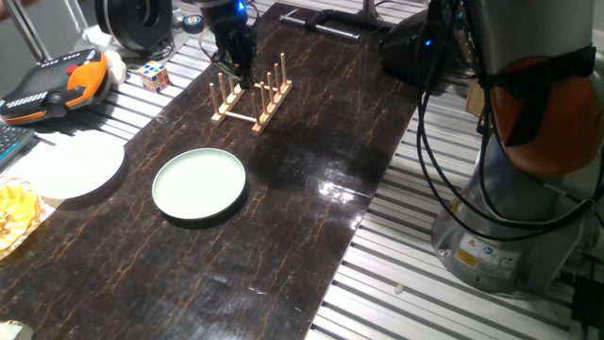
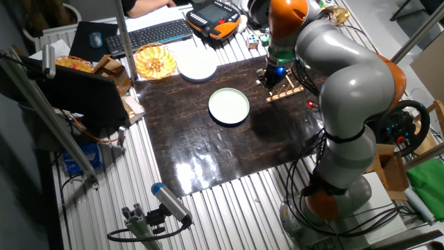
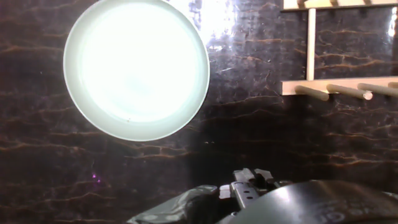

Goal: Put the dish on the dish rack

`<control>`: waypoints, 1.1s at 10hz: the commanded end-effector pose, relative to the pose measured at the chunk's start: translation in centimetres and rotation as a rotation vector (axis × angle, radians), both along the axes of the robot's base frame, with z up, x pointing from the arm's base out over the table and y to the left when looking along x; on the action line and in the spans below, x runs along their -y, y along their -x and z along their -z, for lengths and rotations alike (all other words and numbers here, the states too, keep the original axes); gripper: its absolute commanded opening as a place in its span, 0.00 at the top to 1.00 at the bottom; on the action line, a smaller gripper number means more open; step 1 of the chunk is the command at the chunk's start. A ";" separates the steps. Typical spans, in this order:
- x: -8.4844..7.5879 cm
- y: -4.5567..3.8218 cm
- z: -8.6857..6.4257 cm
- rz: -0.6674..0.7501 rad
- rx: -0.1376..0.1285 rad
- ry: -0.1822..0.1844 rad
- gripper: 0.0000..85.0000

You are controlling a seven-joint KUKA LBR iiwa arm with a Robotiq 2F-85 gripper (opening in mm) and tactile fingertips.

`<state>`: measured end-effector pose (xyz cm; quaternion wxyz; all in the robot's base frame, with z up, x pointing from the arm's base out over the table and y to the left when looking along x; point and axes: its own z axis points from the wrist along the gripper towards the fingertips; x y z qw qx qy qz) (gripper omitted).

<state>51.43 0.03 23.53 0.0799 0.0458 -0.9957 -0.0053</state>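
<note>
The dish [image 1: 199,186] is a round pale mint-green plate with a darker rim, lying flat on the dark tabletop. It also shows in the other fixed view [image 2: 229,105] and at the upper left of the hand view [image 3: 137,68]. The dish rack [image 1: 252,94], light wood with upright pegs, stands behind it; it also shows in the other fixed view [image 2: 283,89] and at the hand view's upper right [image 3: 336,90]. My gripper [image 1: 241,74] hangs over the rack's far left end, apart from the dish, and shows in the other fixed view [image 2: 272,78]. Its fingers are too dark to read.
A flat white plate [image 1: 71,165] lies left of the dark mat. A bowl of yellow snacks [image 1: 14,217], a Rubik's cube [image 1: 155,75] and an orange teach pendant [image 1: 52,85] sit along the left side. The robot base [image 1: 510,227] and cables stand at right.
</note>
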 end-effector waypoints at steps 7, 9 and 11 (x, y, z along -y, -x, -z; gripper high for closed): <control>-1.9 -1.71 1.5 0.080 -0.017 -0.002 0.64; -2.9 -3.49 4.1 0.096 0.000 0.019 0.50; -2.5 -5.30 6.7 0.096 0.032 0.021 0.42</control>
